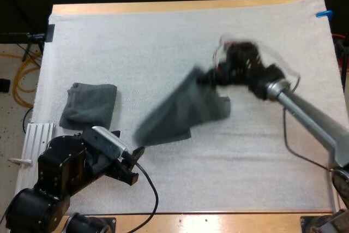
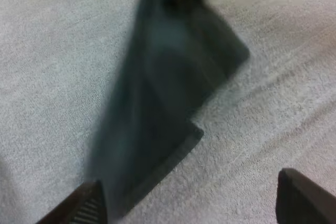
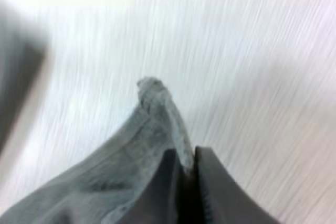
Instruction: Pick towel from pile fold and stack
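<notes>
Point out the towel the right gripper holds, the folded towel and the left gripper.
held towel (image 1: pixel 180 114): high view, middle of the cloth.
folded towel (image 1: pixel 90 105): high view, centre of its top face.
left gripper (image 2: pixel 192 201): left wrist view, midway between its open fingers.

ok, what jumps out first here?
The right gripper, shut on a dark grey-green towel, holds it hanging over the middle of the mat. A folded towel lies at the mat's left side, with the open left gripper nearer the front edge.
</notes>
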Robot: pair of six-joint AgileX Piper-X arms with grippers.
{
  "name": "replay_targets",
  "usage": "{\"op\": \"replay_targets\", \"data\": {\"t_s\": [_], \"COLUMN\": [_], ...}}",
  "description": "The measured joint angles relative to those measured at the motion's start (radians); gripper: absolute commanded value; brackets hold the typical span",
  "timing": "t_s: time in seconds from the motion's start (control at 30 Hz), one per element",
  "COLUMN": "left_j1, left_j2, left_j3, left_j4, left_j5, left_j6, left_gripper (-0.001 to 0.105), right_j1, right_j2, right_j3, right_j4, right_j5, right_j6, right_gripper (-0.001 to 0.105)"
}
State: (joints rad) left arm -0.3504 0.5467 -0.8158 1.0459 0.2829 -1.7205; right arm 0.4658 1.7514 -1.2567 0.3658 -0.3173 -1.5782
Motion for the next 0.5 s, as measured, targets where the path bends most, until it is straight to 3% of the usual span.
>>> {"op": "replay_targets", "data": {"t_s": [0.23,0.5], "left_j1": [0.000,0.000], "left_j2": [0.000,0.000], "left_j3": [0.000,0.000], "left_j4": [0.000,0.000], "left_j5": [0.000,0.000], "left_j6": [0.000,0.000], "left_gripper": [0.065,0.065], "right_j1": [-0.083,-0.115], "right_j2": [-0.038,-0.058], "right_j3": [-0.276,-0.507], "right_j4": [0.015,0.196], "right_j5": [0.143,0.174], "right_j6": [-0.076,-0.204], "right_gripper": [0.000,0.000]}}
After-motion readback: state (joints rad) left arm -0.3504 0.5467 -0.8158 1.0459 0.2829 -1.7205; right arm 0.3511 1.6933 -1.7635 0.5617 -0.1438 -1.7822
